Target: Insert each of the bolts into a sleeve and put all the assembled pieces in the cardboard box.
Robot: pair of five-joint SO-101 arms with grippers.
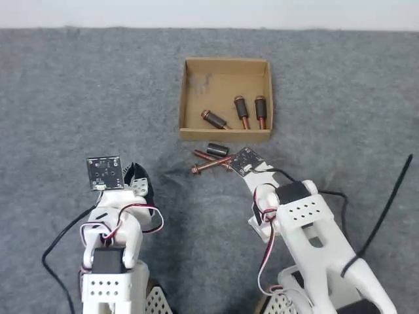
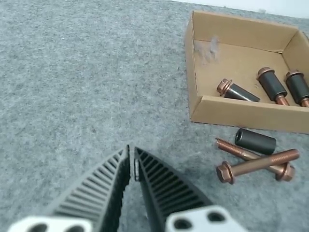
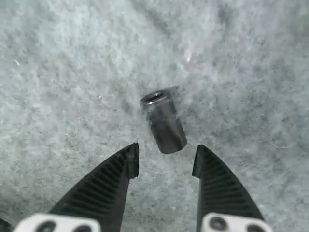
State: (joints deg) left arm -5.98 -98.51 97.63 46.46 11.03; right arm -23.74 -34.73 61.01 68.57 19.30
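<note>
Right gripper [image 3: 166, 146] open, my fingers flanking the near end of the loose sleeve [image 3: 163, 122] on the carpet [image 3: 72, 72]; I judge: descend straight, pinch mid-barrel. Left gripper [image 2: 132, 149] closed, empty. Farther: crossed bolts [image 2: 258, 162], cardboard box [image 2: 241, 113] holding three assembled pieces [image 2: 270, 84].

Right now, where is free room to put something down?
Bare: the mat left of the cardboard box, ahead of the left gripper. Crowded: between the box and the right gripper, where two bolts and a sleeve lie.

The mottled grey mat [image 1: 72, 98] carries a plain brown cardboard box [image 1: 226, 61] at twelve o'clock. The bolts [image 1: 211, 165] are coppery and the loose sleeve [image 1: 217, 150] is matte black. Both arms [image 1: 111, 275] are white, with black ribbed fingers [image 2: 164, 183].
</note>
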